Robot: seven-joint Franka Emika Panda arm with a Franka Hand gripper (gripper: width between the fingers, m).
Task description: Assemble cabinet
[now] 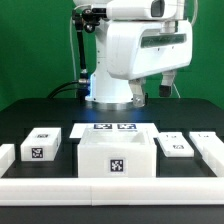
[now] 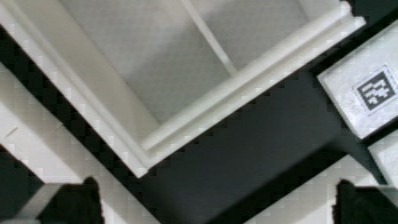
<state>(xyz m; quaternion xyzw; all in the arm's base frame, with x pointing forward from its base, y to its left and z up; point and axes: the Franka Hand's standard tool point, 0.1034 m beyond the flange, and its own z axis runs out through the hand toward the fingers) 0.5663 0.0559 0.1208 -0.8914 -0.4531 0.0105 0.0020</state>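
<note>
The cabinet's white open-topped box module [image 1: 115, 158] stands at the table's front centre, with one tag on its front face. My gripper [image 1: 152, 90] hangs high above the table, near the box's front right corner, and is open and empty. In the wrist view a corner of the open box [image 2: 196, 60] fills most of the picture, far below the gripper [image 2: 217, 205]. The two dark fingertips [image 2: 71, 202] stand wide apart with dark table and white edges between them. A smaller tagged white part [image 2: 370, 92] shows beside the box.
A tagged white part [image 1: 42, 146] lies to the exterior view's left of the box, two more [image 1: 177, 147] [image 1: 207, 143] to its right. The marker board [image 1: 103, 129] lies behind the box. Low white border rails [image 1: 110, 186] line the front and sides.
</note>
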